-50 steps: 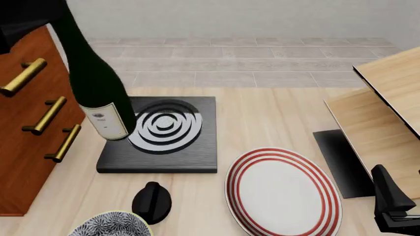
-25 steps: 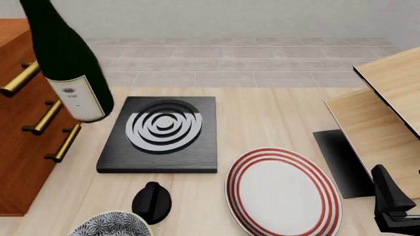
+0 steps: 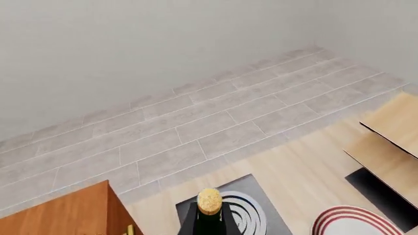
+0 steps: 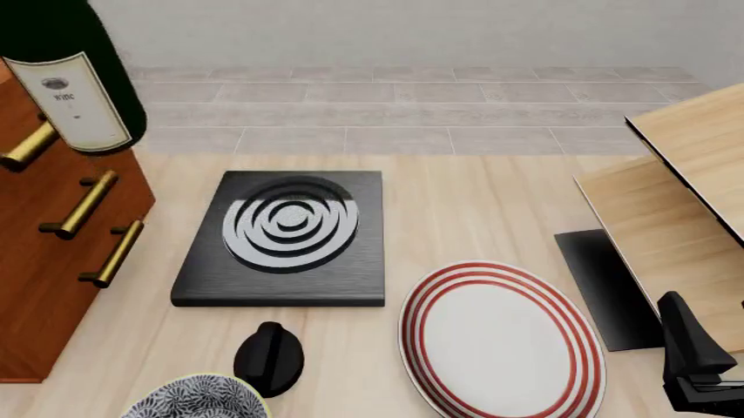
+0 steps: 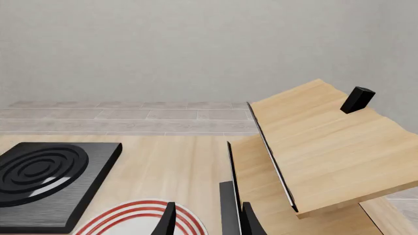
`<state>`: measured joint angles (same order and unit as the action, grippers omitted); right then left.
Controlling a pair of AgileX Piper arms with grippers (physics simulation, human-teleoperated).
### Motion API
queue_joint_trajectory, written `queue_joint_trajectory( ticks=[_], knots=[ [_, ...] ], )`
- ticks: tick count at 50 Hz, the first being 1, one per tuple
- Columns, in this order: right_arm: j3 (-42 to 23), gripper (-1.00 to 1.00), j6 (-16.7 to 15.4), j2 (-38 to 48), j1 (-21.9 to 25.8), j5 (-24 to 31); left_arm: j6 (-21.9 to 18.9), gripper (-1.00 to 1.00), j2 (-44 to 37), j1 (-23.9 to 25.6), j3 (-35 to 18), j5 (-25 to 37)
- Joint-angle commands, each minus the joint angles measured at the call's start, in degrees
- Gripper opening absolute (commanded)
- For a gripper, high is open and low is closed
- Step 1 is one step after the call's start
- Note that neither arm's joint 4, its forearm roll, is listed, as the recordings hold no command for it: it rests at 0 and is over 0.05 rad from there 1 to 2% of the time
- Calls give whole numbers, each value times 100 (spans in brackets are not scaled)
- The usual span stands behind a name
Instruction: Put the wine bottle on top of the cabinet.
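Dark green, the bottle (image 4: pixel 64 74) hangs above the cabinet (image 4: pixel 52 261), held by the left gripper. The right gripper (image 5: pixel 207 219) has its fingers apart, holding nothing, over the empty striped plate (image 4: pixel 503 341).

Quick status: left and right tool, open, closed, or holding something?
Left: holding the wine bottle, raised by the cabinet.
Right tool: open, holding nothing.

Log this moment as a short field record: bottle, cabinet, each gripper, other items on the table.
bottle: lifted off the table, in front of the cabinet's top edge, not yet set down
cabinet: far left, brass handles
left gripper: holding the bottle
right gripper: fingers apart, empty, over the plate
other items: black burner, patterned bowl, wood boards
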<state>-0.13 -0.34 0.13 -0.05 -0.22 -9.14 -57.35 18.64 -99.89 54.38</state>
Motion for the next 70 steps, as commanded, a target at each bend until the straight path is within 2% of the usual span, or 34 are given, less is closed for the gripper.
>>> queue_joint_trajectory(
  ticks=[1, 7, 21, 30, 36, 41, 51, 56, 63, 70],
  knots=[
    [0, 100, -1, 0, 0, 0, -177, -100, -155, -411, -454, 182],
    [0, 100, 0, 0, 0, 1, -177, -100, -174, -601, -434, 179],
    [0, 100, -1, 0, 0, 1, -476, -100, -535, -894, -992, 347],
    [0, 100, 0, 0, 1, 1, -393, -100, -757, -1220, -1232, 305],
    [0, 100, -1, 0, 1, -1, -411, -100, -735, -1314, -1153, 253],
    [0, 100, 0, 0, -2, 1, -375, -100, -858, -1490, -1479, 386],
    [0, 100, 0, 0, 0, 1, -325, -100, -814, -1846, -1470, 343],
    [0, 100, 1, 0, 0, 0, -452, -100, -825, -1984, -1409, 271],
    [0, 100, -1, 0, 0, 0, -389, -100, -982, -2220, -1664, 302],
    [0, 100, 2, 0, -1, 0, -543, -100, -1018, -2407, -1605, 241]
  ],
)
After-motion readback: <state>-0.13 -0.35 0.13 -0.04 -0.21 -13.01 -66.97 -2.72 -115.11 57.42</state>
